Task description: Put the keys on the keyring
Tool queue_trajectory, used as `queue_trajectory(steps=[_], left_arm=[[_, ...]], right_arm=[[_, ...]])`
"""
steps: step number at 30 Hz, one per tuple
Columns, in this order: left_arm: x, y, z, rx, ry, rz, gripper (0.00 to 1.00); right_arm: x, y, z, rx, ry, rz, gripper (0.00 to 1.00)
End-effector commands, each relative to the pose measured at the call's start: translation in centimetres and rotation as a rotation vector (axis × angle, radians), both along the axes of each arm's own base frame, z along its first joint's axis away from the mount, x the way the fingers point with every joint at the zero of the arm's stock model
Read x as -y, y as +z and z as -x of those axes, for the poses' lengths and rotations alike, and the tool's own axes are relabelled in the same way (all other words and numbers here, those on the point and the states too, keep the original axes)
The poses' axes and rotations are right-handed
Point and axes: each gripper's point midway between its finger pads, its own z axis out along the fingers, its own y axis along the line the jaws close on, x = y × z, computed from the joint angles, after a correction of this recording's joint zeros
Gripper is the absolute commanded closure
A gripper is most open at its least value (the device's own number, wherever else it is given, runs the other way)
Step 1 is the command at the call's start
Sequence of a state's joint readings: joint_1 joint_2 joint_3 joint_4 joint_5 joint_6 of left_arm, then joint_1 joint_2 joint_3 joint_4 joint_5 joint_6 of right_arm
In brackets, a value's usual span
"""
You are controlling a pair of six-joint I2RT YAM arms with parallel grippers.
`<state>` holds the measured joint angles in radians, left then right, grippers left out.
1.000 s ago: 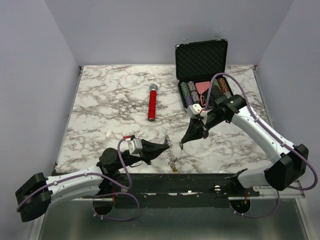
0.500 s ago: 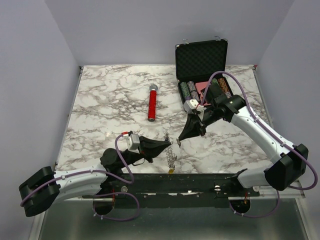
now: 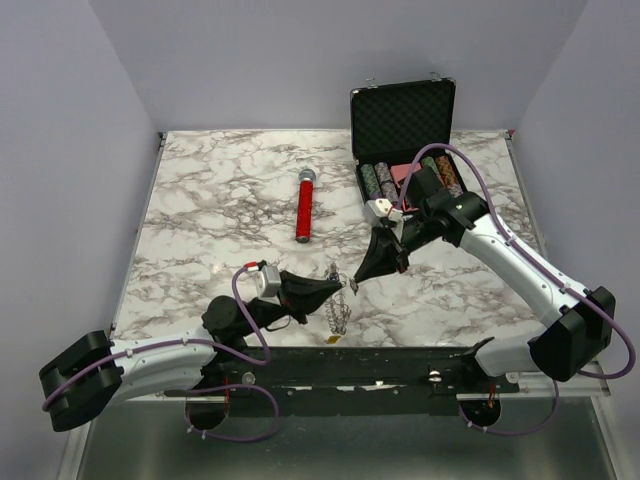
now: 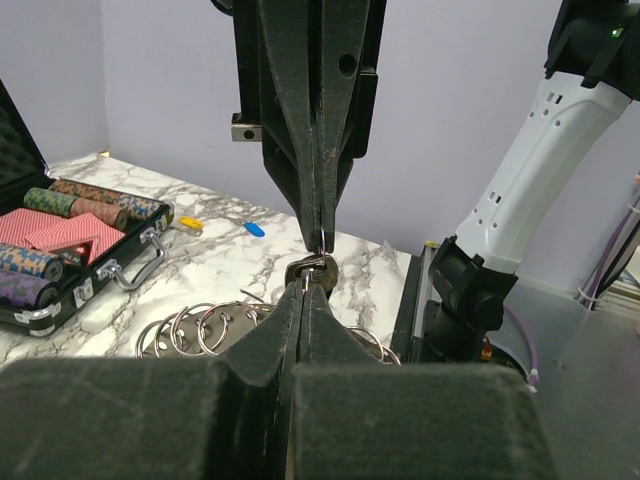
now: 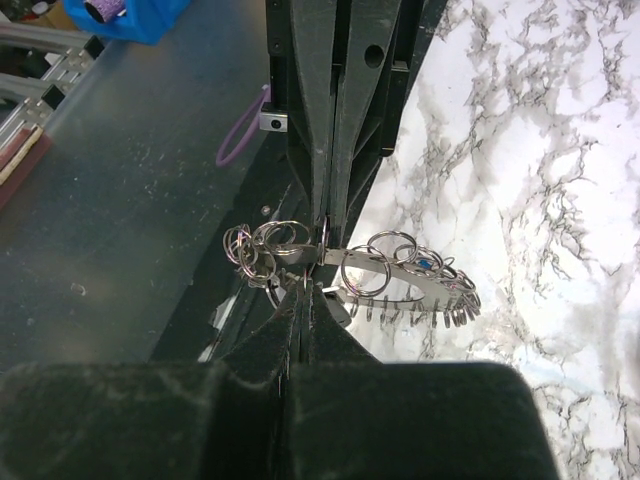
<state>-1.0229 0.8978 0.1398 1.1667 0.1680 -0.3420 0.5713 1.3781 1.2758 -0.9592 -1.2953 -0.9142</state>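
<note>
Keyring [image 3: 338, 312] is a jagged grey chain of little split rings with a yellow tag, near the desk's [image 3: 200, 200] front edge. Left fingers [image 3: 320, 290] are clamped on it; right fingers [image 3: 373, 264] pinch a small key [image 4: 312, 272], tip-to-tip.

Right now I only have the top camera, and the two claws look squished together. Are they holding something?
Observer: Yes. The right wrist camera shows the left gripper shut on the keyring, a string of little metal rings.
Operator: Is the other claw open?
Observer: No. The left wrist camera shows the right gripper shut too, tip to tip with the left one.
Operator: Any keys?
Observer: A bit of blue sits among the rings, too small to call a key.
</note>
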Motion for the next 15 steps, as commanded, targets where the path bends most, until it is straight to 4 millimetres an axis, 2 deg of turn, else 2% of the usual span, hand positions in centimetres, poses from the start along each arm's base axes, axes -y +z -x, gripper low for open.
queue_trajectory(steps=[1, 15], left_arm=[[-0.3, 3.2, -0.2, 0.035, 0.018, 0.094, 1.0], [-0.2, 3.1, -0.8, 0.014, 0.062, 0.087, 1.0]], right_arm=[[-0.2, 0.4, 0.3, -0.004, 0.004, -0.012, 1.0], [-0.6, 0.1, -0.7, -0.016, -0.054, 0.02, 1.0]])
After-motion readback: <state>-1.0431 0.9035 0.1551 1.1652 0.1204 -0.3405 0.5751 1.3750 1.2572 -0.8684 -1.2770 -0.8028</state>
